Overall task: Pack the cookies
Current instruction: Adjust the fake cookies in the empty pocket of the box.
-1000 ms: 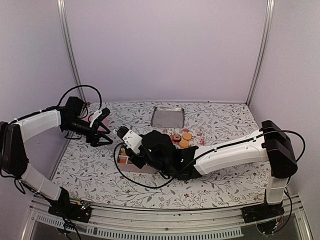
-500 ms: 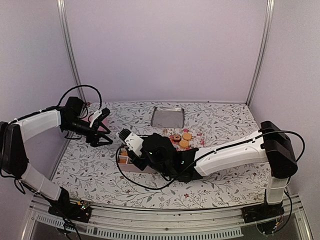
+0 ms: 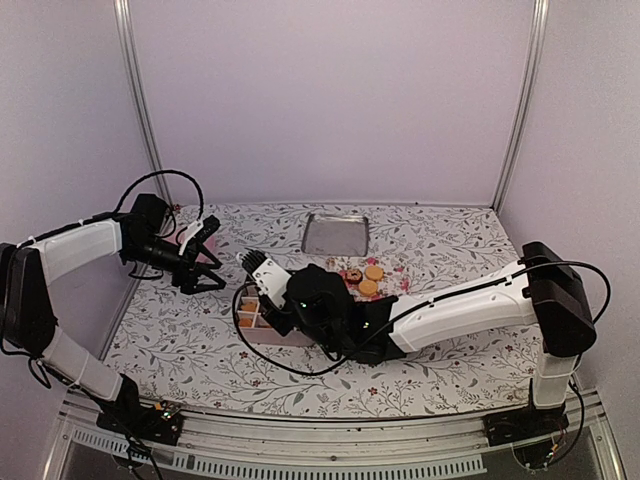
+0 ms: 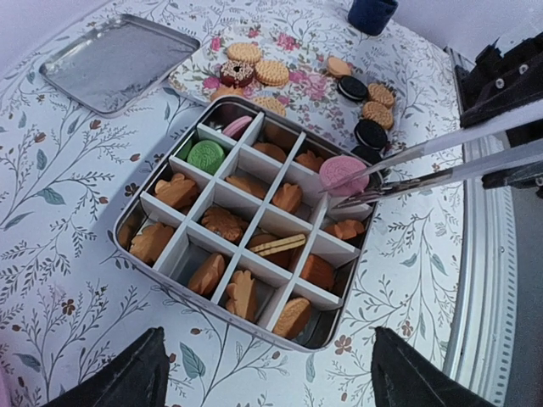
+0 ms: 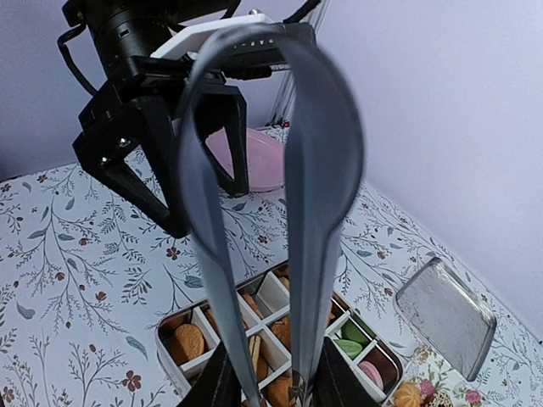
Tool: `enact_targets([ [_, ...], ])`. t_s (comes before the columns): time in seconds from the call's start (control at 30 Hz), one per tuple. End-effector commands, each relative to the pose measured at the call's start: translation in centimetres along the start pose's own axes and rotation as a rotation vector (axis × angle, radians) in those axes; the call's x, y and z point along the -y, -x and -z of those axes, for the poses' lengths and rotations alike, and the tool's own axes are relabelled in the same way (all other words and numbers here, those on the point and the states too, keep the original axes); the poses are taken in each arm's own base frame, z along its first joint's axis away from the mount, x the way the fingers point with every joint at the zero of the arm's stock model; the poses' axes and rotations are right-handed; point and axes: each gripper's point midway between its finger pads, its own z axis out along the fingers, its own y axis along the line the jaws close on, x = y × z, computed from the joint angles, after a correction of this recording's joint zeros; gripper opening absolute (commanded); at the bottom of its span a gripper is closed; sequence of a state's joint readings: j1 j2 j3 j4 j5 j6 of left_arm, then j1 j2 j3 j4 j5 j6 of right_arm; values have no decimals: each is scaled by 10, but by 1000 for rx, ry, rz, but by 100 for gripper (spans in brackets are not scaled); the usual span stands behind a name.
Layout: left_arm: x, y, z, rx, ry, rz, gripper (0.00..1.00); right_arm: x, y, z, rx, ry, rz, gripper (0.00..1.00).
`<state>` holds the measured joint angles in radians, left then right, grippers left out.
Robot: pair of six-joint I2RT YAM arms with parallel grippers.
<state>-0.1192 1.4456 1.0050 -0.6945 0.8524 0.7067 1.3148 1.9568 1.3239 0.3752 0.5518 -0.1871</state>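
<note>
The pink cookie [image 4: 344, 174] hung pinched in the tips of the tongs [image 4: 458, 174], over the right-hand cells of the tin [image 4: 361, 254]. Being round it had no long axis, and its stamped face was turned up toward the left wrist camera. I couldn't tell whether it touched a divider. The tongs ran long from it out to the right end effector [image 4: 509, 136], which squeezed their two arms.

Most cookies [image 4: 225, 222] lay in the tin's cells, a green one [image 4: 204, 156] flat near the far left corner. More sat loose on the plate [image 4: 182, 76] beyond, near the lid [image 4: 119, 61] on the bench [image 4: 51, 212].

Only the left wrist view showed the pinched cookie. In the right wrist view the arms ran out of frame, but a pink dish [image 5: 254, 157] showed there. The left end effector [image 3: 208, 256] stood spread wide, apart from the tin. From above, the right arm [image 3: 450, 310] hid most of the tin.
</note>
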Motion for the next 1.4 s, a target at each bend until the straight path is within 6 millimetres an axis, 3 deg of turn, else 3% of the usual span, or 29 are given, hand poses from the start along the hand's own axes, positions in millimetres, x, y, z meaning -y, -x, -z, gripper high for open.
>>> enact_targets([
  [0.0, 2, 6, 7, 23, 1, -11, 82, 16, 30, 14, 71, -44, -47, 10],
  [0.2, 3, 6, 7, 23, 0, -11, 82, 32, 42, 20, 100, -91, -63, 0],
  [0.47, 3, 9, 7, 31, -5, -9, 82, 51, 60, 33, 148, -97, -121, 0],
  [0.8, 1, 11, 8, 31, 2, -13, 82, 57, 66, 47, 168, -63, -207, 0],
  [0.93, -1, 10, 8, 25, 7, -7, 83, 52, 49, 46, 137, -48, -212, 0],
  [1.37, -4, 9, 9, 15, 24, -7, 85, 50, 26, 32, 93, -20, -272, 0],
])
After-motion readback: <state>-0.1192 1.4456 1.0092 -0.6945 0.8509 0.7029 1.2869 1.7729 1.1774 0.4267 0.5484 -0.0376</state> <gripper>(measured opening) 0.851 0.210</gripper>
